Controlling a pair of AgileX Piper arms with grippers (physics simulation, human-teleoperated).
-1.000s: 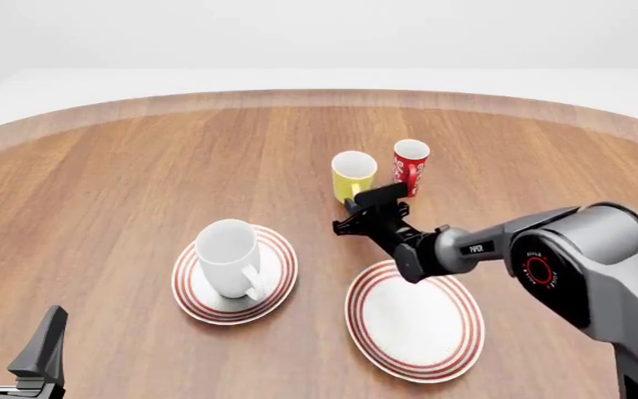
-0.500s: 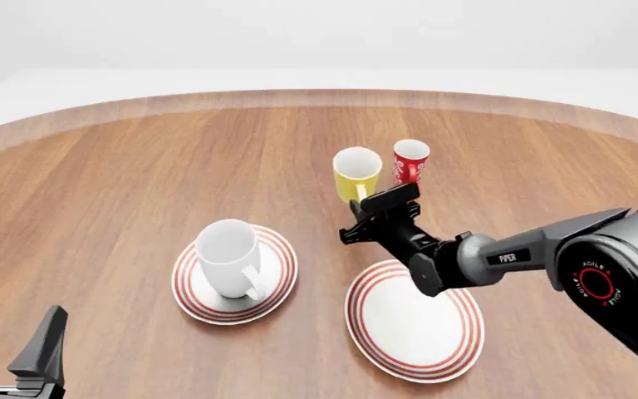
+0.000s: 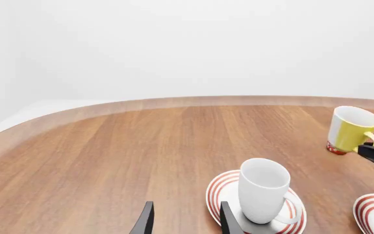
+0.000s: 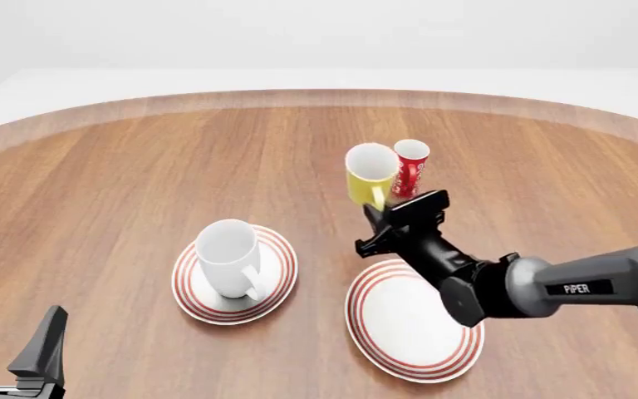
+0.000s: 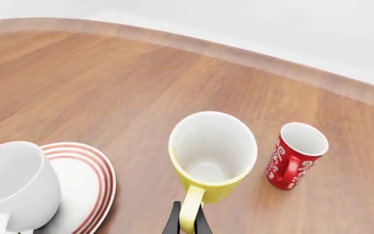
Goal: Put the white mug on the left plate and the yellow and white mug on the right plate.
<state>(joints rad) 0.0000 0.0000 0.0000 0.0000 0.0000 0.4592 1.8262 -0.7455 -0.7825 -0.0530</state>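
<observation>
The white mug (image 4: 228,258) stands upright on the left plate (image 4: 277,274), also seen in the left wrist view as white mug (image 3: 263,190) on left plate (image 3: 221,189). My right gripper (image 4: 384,208) is shut on the handle of the yellow and white mug (image 4: 369,173), which hangs slightly tilted above the table, beyond the bare right plate (image 4: 408,332). In the right wrist view the fingers pinch the handle below the yellow and white mug (image 5: 212,151). My left gripper (image 4: 14,349) rests open and empty at the near left corner.
A slim red mug (image 4: 411,165) with white pattern stands just behind and right of the lifted yellow mug, close to it; the red mug (image 5: 294,155) shows beside it in the right wrist view. The table's curved far edge (image 4: 319,96) runs behind.
The right gripper has raised the yellow and white mug off the table and carried it slightly right, in front of the red mug. The left arm and white mug stayed still.
</observation>
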